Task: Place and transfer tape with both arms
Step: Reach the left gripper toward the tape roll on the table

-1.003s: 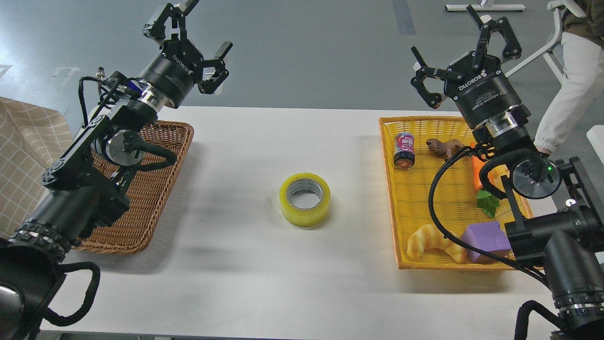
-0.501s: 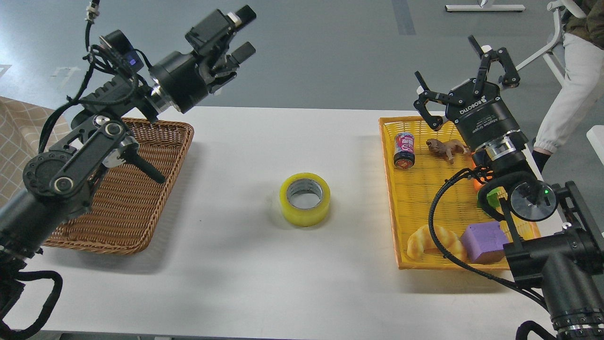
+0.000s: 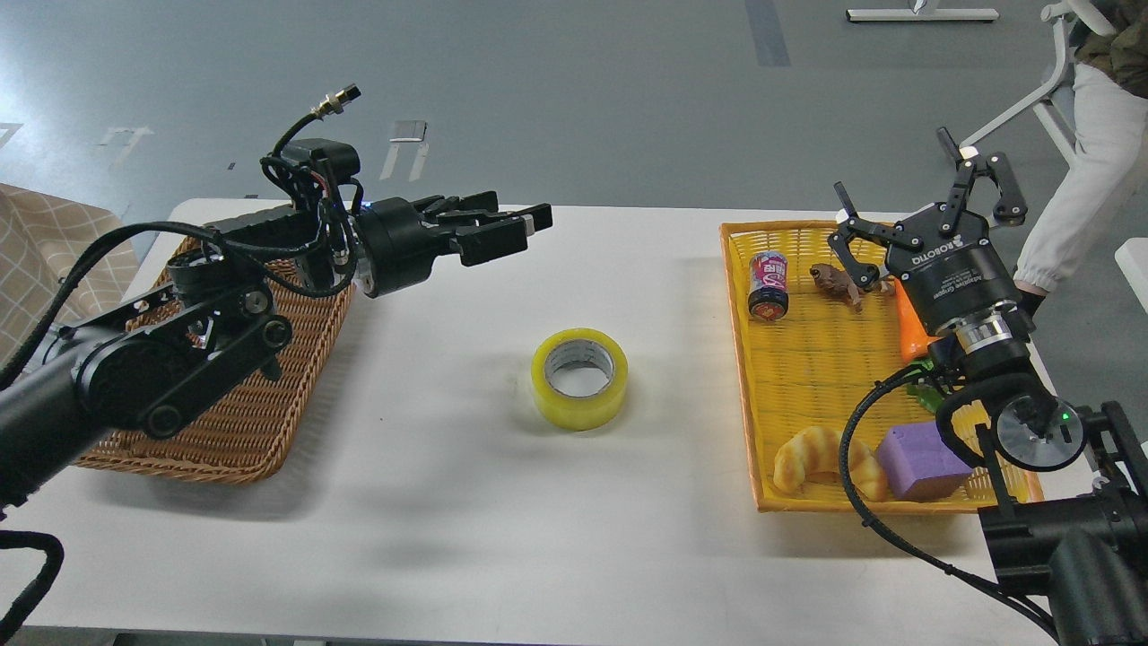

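A roll of yellowish translucent tape (image 3: pixel 579 378) lies flat on a white table (image 3: pixel 502 520), its grey-white core opening facing up, and it serves as my reference for everything else. Nothing touches it. My left gripper (image 3: pixel 520 226) is up and to the left of the tape, above the table surface and well apart from the roll, with its black fingers stretched out level and pointing to the right; they lie so close together from this angle that I cannot tell whether they are released or clenched, and they hold nothing that I can see. Farther left of the tape sits a brown wicker basket (image 3: pixel 260 422), partly covered by my left arm. My right gripper (image 3: pixel 928 202) is far to the right of the tape and higher in the view, its fingers spread wide apart and grasping nothing. It hangs over the far end of a yellow basket (image 3: pixel 807 377) that stands to the right of the tape. In that basket, nearest the tape, a small can (image 3: pixel 769 285) lies on its side, with a brown toy animal (image 3: pixel 836 280) just beyond it, an orange carrot (image 3: pixel 909 327) past that, and a golden croissant (image 3: pixel 818 458) touching a purple block (image 3: pixel 922 459) at the near end.
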### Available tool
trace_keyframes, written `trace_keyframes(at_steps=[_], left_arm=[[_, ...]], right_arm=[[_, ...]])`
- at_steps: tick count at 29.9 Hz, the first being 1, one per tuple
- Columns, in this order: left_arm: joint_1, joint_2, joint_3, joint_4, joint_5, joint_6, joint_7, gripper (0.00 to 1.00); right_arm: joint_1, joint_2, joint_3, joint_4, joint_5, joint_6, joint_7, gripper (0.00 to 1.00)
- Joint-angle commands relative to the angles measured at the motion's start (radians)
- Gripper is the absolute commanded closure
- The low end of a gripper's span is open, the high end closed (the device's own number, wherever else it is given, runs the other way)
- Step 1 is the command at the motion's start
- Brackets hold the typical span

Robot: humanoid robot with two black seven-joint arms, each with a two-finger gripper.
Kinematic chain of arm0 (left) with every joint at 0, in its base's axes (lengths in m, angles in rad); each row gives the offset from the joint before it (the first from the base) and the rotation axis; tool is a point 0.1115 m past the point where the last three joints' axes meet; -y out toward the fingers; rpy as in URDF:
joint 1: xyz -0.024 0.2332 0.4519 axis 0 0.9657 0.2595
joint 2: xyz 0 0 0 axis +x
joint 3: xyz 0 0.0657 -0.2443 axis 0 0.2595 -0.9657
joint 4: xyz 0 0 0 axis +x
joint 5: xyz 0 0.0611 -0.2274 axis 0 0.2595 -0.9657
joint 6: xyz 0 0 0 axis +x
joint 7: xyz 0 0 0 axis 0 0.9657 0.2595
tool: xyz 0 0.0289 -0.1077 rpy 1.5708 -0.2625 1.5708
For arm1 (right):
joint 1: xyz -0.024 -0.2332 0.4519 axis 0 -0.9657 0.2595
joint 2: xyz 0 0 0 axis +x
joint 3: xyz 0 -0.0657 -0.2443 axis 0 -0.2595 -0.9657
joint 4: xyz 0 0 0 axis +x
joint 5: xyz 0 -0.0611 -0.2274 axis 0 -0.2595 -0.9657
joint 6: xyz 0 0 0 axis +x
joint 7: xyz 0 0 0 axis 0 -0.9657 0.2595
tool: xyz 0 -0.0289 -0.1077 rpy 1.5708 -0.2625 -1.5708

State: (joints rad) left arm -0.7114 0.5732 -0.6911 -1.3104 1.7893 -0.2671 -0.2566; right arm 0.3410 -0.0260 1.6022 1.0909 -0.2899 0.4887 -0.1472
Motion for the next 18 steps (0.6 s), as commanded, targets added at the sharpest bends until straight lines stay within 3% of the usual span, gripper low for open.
trace_keyframes(at_steps=[1,11,17,18], left_arm=[[-0.002,0.013,0.036,-0.035,0.082,-0.001,0.03,0.02],[-0.013,-0.001,0.087,-0.047,0.088,-0.026,0.034,0.02],[-0.04,-0.027,0.093,-0.05,0.059,-0.135,0.04,0.02],[-0.045,-0.027,0.094,-0.05,0.065,-0.144,0.059,0.02]], right_arm=[[-0.014,0.0,0.01,0.0,0.0,0.0,0.0,0.0],[-0.014,0.003,0.013,-0.003,0.0,0.0,0.0,0.0],[-0.014,0.001,0.015,-0.005,0.0,0.0,0.0,0.0],[-0.014,0.001,0.015,-0.003,0.0,0.0,0.0,0.0]])
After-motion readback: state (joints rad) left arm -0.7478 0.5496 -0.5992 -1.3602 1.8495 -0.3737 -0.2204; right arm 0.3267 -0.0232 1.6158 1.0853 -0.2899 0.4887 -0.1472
